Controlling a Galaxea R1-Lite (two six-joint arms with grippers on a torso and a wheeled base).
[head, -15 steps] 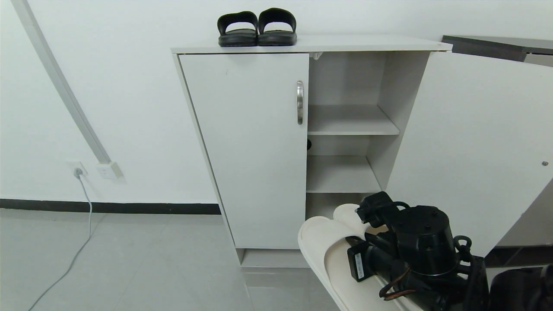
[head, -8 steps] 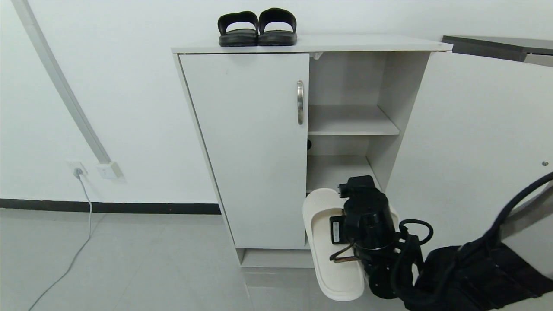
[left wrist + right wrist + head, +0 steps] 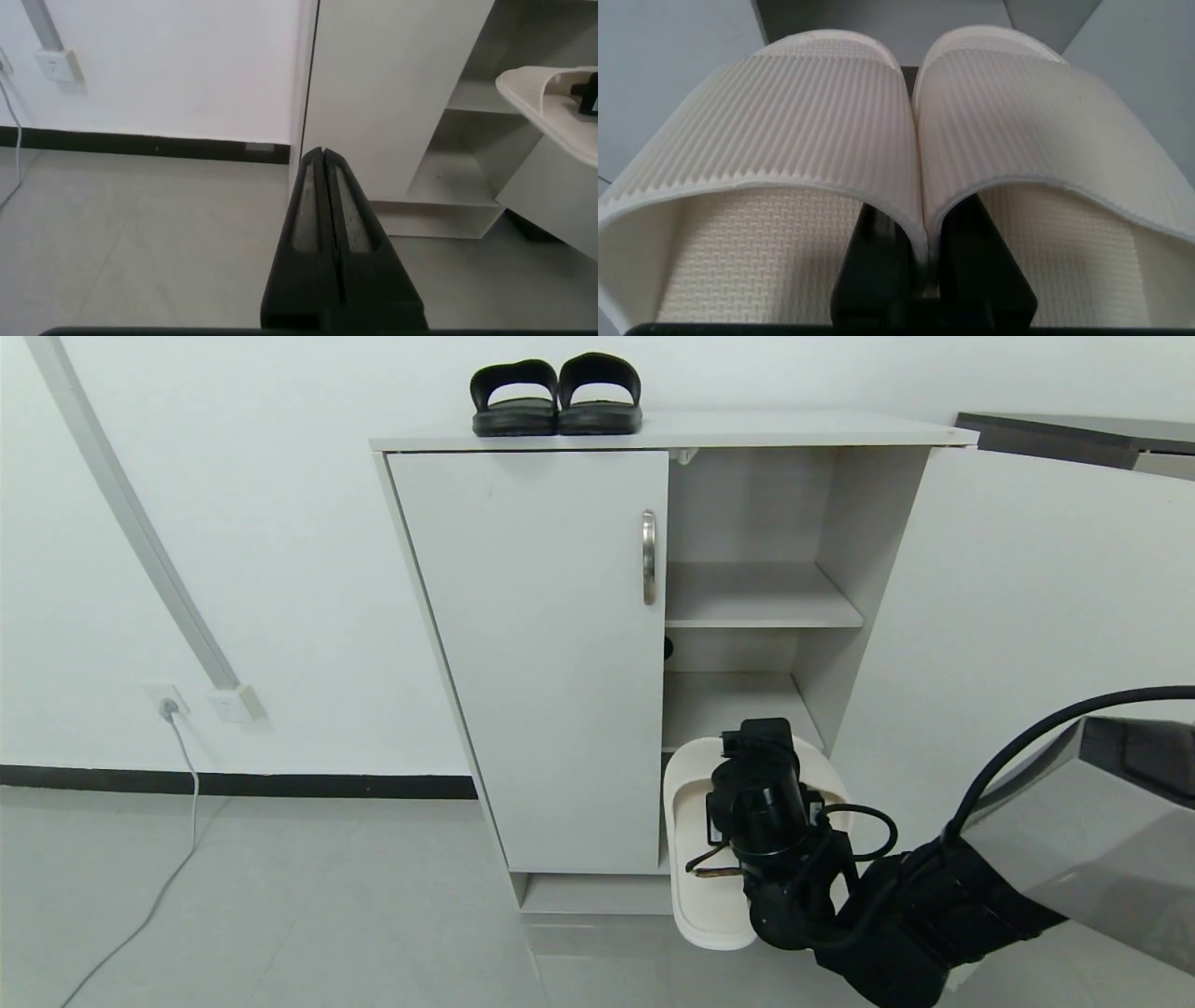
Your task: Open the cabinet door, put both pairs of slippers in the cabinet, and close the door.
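So, starting on my left: the left gripper (image 3: 324,201) is empty, its fingers pressed flat together, hanging low over the floor in front of the cabinet (image 3: 653,429). It has no part in this step.

The black slippers (image 3: 556,397) sit side by side on the cabinet's top, towards its left end, untouched. That pair is all still to do. Below them the left door (image 3: 537,653) is closed.

The right half of the cabinet is exposed, so the opening step is done as I read it. Two bare shelves show inside.

At the mouth of the bottom compartment are the white slippers (image 3: 695,821), held as a pair. Their toes are still outside, in front of the lower shelf, and their heels stick out in front of the base. The right gripper (image 3: 926,266) comes at them from the heel side and pinches their two inner walls together between its fingers. They are not released, and they do not yet rest on the compartment floor.

Furthest right, the right door (image 3: 1018,653) stands swung wide. I judge the task under halfway: one pair is nearly stowed, one pair is waiting, and the door remains to be shut.
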